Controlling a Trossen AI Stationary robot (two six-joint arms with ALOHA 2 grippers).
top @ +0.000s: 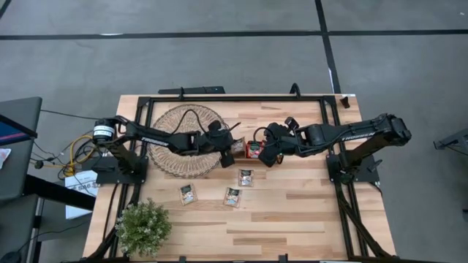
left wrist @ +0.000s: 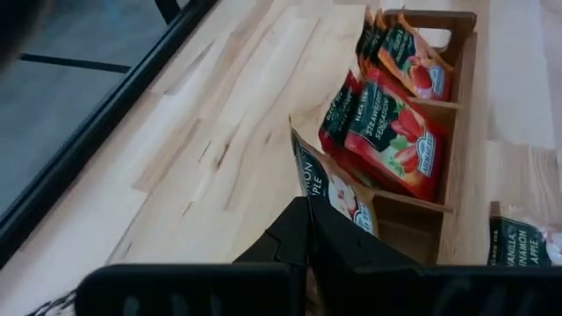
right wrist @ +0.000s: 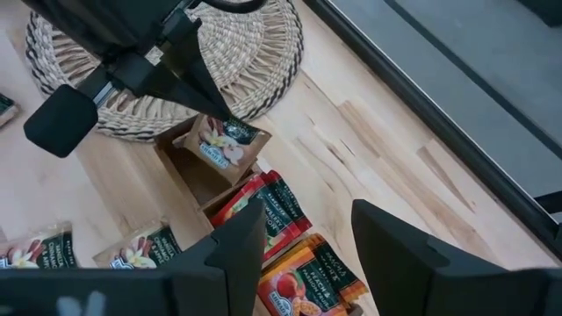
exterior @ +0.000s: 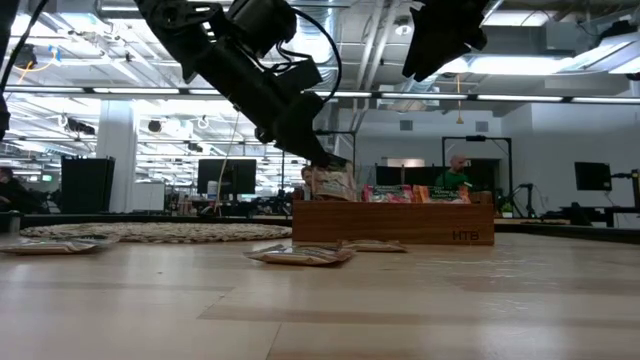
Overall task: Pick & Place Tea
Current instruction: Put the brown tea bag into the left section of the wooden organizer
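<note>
From above, my left gripper [top: 227, 148] pinches a pale tea sachet [top: 238, 144] over the wooden tray's [top: 247, 150] end compartment. Right wrist: my right gripper [right wrist: 307, 233] hangs spread, seemingly empty, above the red sachets [right wrist: 263, 209].

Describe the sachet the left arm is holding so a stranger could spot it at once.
Find the wooden tray beside the woven mat. At its mat-side end compartment, the left claw pinches a pale apple-print sachet by its top edge. Unlike the red sachets in the next compartment, it is tilted and gripped.
</note>
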